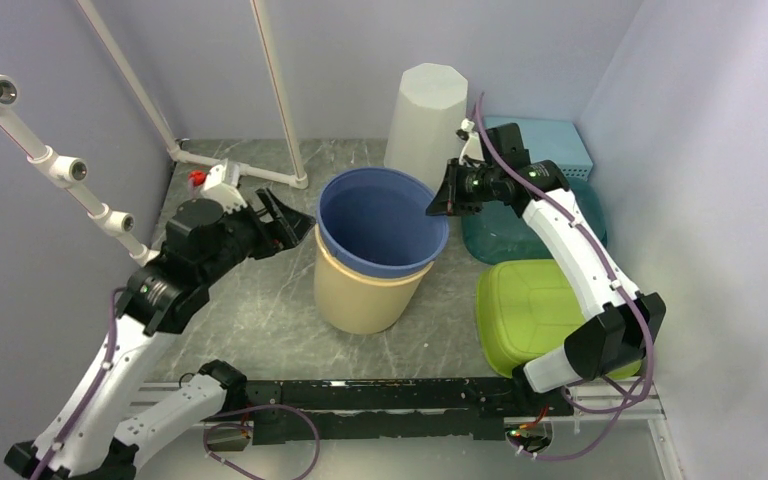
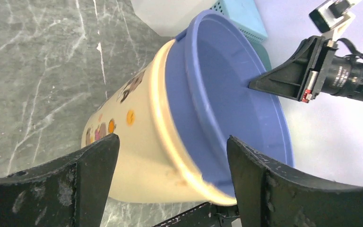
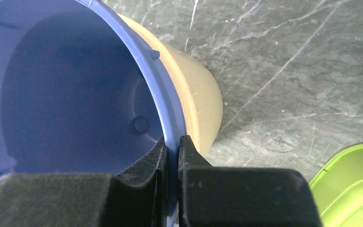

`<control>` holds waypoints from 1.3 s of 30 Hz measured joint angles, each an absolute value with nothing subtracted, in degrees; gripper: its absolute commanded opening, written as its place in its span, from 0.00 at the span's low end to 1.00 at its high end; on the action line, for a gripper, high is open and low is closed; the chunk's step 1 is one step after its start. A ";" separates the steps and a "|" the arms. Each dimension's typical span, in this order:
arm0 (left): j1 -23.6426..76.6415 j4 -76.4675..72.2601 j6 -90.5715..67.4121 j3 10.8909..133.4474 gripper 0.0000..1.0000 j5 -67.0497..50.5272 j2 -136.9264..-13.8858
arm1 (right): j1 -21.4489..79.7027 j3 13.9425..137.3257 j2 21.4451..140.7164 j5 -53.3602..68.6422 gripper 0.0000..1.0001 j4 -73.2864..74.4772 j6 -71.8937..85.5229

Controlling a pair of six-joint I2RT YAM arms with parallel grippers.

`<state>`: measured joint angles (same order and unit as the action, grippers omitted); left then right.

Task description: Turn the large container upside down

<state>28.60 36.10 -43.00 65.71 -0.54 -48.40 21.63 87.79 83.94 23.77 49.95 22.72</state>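
The blue container (image 1: 380, 215) stood mouth-up at the middle of the counter (image 1: 260, 300), nested inside a cream container (image 1: 360, 300) so that only its rim and upper wall showed above the cream one. Its mouth was the widest thing there, so it was most likely the large container the task meant. The right fingers (image 3: 146, 165) were clenched on its rim at 3 o'clock, one finger inside the wall and one outside. That thin-edge pinch looked chosen to give a hinge point for lifting and tipping it. The left fingers (image 2: 94, 161) were spread wide and released, holding nothing. They sat just beside the rim at 9 o'clock and pointed across at the nested pair, probably ready to steady the cream container or catch the far side. Whether they touched the rim could not be told. Nothing had been turned yet, since the opening faced upward. A tall white container (image 1: 426, 120) stood at 12 o'clock, and a green tub (image 1: 525, 305) lay at 4 o'clock, close enough to crowd the right arm's swing. The snug nesting might have dragged the cream container up too.
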 measured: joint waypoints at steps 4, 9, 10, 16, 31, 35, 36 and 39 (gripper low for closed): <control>28.60 36.93 -44.66 63.24 0.84 1.37 -43.33 | 19.09 85.80 83.50 24.82 0.00 48.45 25.98; 28.60 36.16 -46.96 58.61 0.79 -0.40 -40.21 | 18.98 84.03 82.39 25.56 0.00 46.59 27.68; 28.60 35.64 -47.68 57.47 0.79 -1.26 -40.38 | 18.98 83.96 82.37 25.61 0.00 46.46 27.75; 28.60 31.14 -50.89 51.96 0.80 -5.50 -40.73 | 18.83 83.35 82.26 25.69 0.00 45.71 28.99; 28.60 21.67 -56.21 47.53 0.70 -11.14 -41.23 | 16.95 79.70 79.05 29.39 0.00 40.60 31.68; 28.58 21.12 -56.69 47.53 0.70 -11.05 -41.01 | 15.51 76.29 77.17 33.17 0.00 35.64 34.48; 28.58 20.93 -56.71 47.53 0.70 -11.09 -41.01 | 15.29 75.68 76.88 33.69 0.00 34.72 35.05; 28.58 20.43 -56.71 47.53 0.70 -10.92 -41.01 | 14.87 74.78 76.60 34.98 0.00 32.82 36.14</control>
